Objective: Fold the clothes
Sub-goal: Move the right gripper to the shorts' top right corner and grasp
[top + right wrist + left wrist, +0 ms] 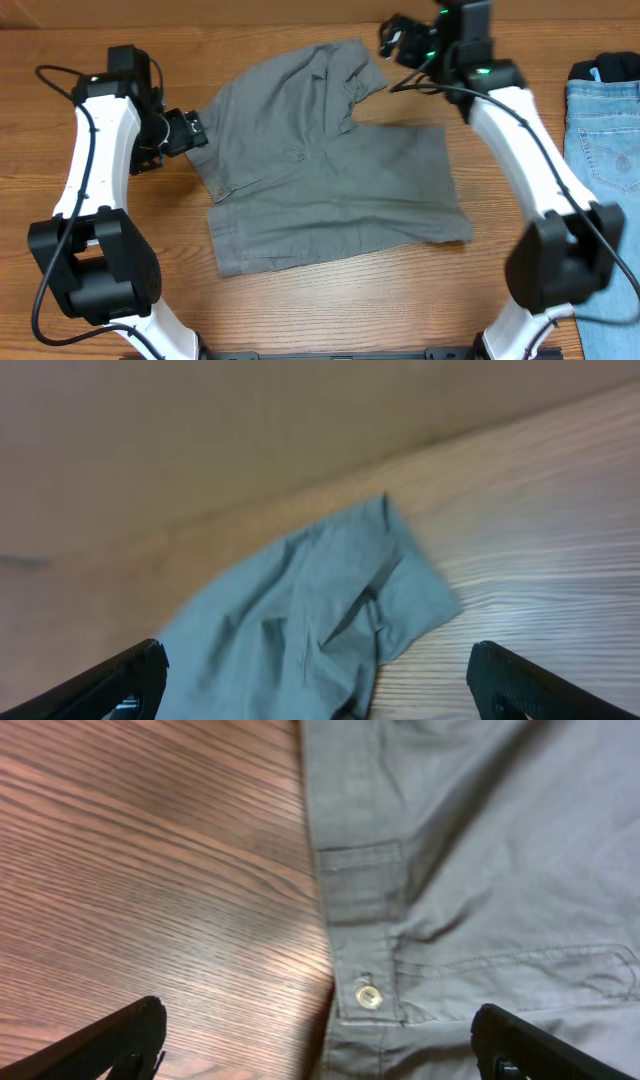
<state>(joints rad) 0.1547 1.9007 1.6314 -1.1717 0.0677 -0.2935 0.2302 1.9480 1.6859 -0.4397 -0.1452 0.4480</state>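
Note:
Grey shorts lie spread flat on the wooden table, one leg folded up toward the back. My left gripper hovers at the shorts' left edge, open and holding nothing. In the left wrist view its fingers straddle the waistband edge and a pale button. My right gripper hangs open above the far right corner of the shorts. The right wrist view shows that grey corner below the gripper, untouched. Light blue jeans lie at the table's right edge.
A dark item rests at the top of the jeans. Bare wood table runs along the front, between the two arm bases. A tan wall stands behind the table's far edge.

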